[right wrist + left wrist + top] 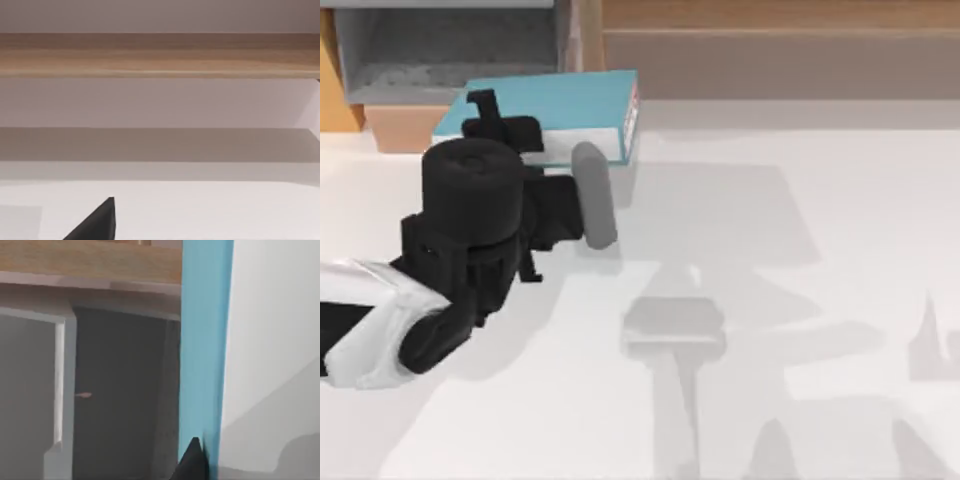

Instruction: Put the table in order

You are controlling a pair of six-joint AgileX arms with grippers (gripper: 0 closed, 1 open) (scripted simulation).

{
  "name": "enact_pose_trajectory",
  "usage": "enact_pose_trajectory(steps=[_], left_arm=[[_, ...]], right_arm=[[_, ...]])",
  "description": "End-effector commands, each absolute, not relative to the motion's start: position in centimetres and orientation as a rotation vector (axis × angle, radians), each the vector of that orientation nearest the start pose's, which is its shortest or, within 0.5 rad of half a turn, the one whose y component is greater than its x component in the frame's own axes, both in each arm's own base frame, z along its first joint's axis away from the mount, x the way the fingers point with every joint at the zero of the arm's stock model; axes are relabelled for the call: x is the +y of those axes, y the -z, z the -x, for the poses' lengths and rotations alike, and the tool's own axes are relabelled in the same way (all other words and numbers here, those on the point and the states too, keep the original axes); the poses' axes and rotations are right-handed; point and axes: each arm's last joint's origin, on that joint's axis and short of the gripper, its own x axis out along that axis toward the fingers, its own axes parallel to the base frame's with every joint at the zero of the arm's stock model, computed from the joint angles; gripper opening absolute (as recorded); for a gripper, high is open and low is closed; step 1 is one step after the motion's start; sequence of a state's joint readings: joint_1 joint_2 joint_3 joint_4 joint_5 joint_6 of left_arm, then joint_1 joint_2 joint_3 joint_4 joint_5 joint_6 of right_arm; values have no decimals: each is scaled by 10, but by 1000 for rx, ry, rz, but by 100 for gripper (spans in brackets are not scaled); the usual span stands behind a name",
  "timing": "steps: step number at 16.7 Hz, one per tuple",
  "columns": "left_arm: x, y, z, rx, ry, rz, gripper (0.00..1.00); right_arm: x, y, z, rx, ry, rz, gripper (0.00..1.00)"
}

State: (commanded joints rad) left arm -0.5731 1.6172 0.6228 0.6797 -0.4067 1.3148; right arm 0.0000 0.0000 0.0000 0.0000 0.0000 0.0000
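A blue book [570, 105] with white pages and a red-trimmed end hangs at the back left of the white table [800, 300], beside the light-wood box [400, 120]. My left gripper [500, 128] is shut on the book's left part, the black wrist just in front of it. In the left wrist view the blue cover [205, 340] stands edge-on, with one black fingertip [192, 462] against it. The box's grey inside [115, 390] lies just past the book. One dark fingertip [100, 222] of my right gripper shows over bare table [210, 210].
A long brown wooden shelf [770, 40] runs along the back edge; it also appears as the shelf [160, 52] in the right wrist view. My left gripper's grey finger pad is by the book's near corner. Arm shadows fall across the middle and right.
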Motion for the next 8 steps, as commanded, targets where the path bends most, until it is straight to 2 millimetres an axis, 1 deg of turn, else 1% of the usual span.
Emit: enact_pose_trajectory(steps=[2, 4, 6, 8], left_arm=[[-130, -156, -277, 177, 286, -1503, 0], [-108, -155, -289, 195, 252, -1540, 0], [-92, -155, -303, 200, 228, -1560, 0], [-82, -155, -318, 192, 218, -1566, 0]], right_arm=[[-1, -160, -106, 0, 0, 0, 100], [-1, -160, -106, 0, 0, 0, 100], [-1, -160, -106, 0, 0, 0, 100], [-1, -160, -106, 0, 0, 0, 100]])
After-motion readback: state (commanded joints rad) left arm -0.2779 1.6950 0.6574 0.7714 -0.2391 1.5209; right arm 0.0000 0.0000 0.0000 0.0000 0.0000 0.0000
